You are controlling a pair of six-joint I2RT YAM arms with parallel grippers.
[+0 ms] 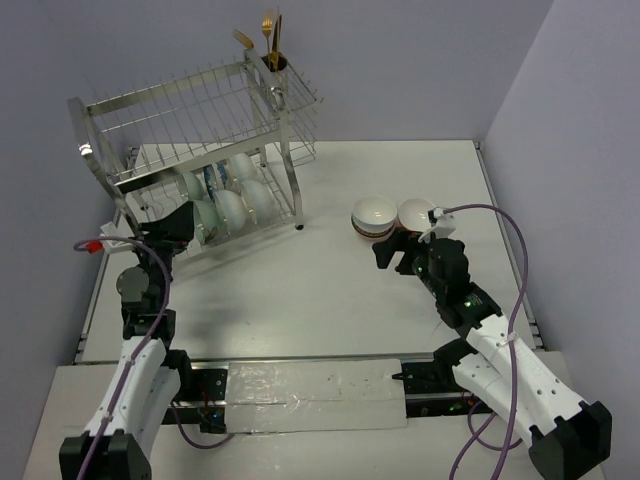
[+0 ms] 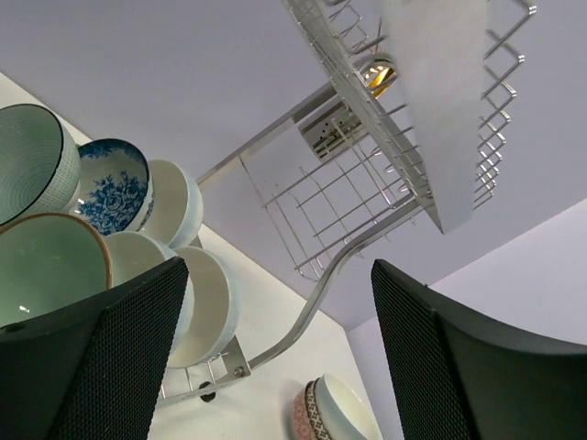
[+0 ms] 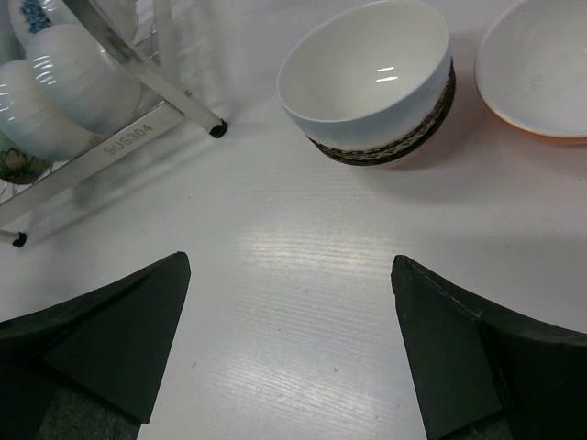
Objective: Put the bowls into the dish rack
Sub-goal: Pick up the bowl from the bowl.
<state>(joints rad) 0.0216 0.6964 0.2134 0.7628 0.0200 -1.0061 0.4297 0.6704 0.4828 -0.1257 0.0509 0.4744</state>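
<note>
While right tool gapes | bowl just ahead, apart

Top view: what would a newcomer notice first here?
The tall silver dish rack stands at the far left of the table. Gold cutlery sticks up from its corner cup, and a row of bowls stands on edge in its lower tier. Next come a stack of bowls and a single bowl on the table's right side, with the right claw open just in front of them. The left claw is open at the rack's lower tier.
</note>
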